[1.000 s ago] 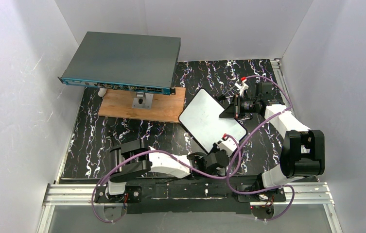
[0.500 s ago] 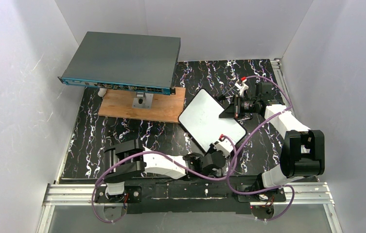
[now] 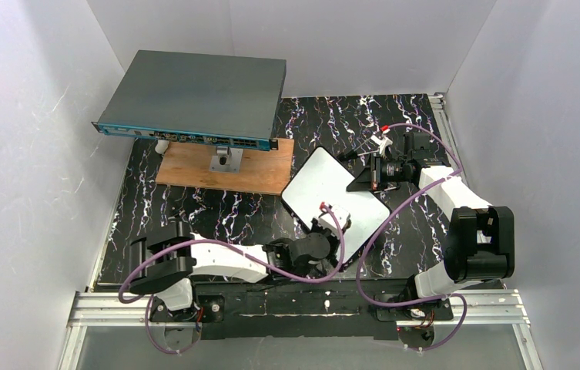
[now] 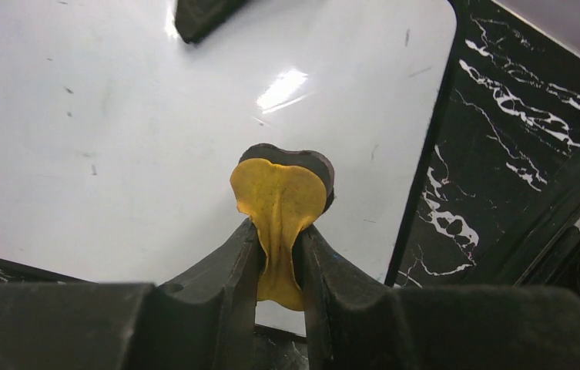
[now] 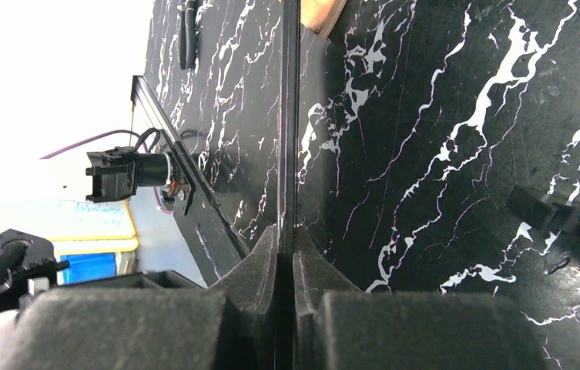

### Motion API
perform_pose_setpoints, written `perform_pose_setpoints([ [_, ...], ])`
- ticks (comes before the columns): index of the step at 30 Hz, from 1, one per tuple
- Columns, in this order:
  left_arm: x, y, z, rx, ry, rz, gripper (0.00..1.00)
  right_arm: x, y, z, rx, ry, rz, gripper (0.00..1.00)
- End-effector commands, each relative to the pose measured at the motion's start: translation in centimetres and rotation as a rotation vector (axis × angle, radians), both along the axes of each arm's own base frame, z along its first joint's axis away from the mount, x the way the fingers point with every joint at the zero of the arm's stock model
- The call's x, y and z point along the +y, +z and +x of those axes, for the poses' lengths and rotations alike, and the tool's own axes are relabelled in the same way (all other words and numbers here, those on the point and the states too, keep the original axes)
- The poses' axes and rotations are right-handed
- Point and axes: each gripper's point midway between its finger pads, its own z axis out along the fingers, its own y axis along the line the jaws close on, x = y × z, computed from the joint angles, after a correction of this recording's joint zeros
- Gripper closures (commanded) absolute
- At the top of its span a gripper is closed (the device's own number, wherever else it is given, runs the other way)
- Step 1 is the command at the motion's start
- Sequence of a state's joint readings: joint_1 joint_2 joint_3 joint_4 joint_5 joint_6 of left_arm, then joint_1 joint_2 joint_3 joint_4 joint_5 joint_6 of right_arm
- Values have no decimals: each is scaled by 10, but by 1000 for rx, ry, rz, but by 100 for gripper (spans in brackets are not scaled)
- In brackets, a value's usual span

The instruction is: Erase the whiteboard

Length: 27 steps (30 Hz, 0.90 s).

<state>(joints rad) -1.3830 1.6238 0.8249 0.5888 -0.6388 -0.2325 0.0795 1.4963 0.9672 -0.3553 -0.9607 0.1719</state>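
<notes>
Black marbled counter is carrying the whiteboard, sitting skewed at centre-right. Right pincer is clamping its right edge. Left pincer, closed on a yellow wiping pad, is sliding leftward from the near corner. Erasing is probably nearing completion, with only specks showing.

Rounded whiteboard, diagonal (faint specks)

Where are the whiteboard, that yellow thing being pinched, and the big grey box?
whiteboard [image 3: 323, 176]: overhead view, bare white face.
yellow pad [image 4: 280, 196]: left wrist view, its wide front end.
grey box [image 3: 198, 91]: overhead view, middle of its top.
</notes>
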Motion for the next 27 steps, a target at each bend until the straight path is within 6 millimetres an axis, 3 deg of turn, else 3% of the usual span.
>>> perform_pose_setpoints([
  [1, 15, 38, 9, -26, 47, -138, 100, 5, 25, -6, -46, 60, 66, 99],
  [9, 40, 34, 13, 1, 82, -160, 100, 5, 25, -7, -51, 65, 60, 99],
  [14, 30, 27, 13, 87, 113, -92, 100, 3, 26, -6, -72, 59, 39, 99],
  [22, -16, 10, -8, 204, 118, -205, 100, 3, 32, -5, -95, 53, 53, 99],
  [27, -13, -1, -6, 261, 228, -251, 100, 2, 32, -3, -81, 41, 68, 99],
])
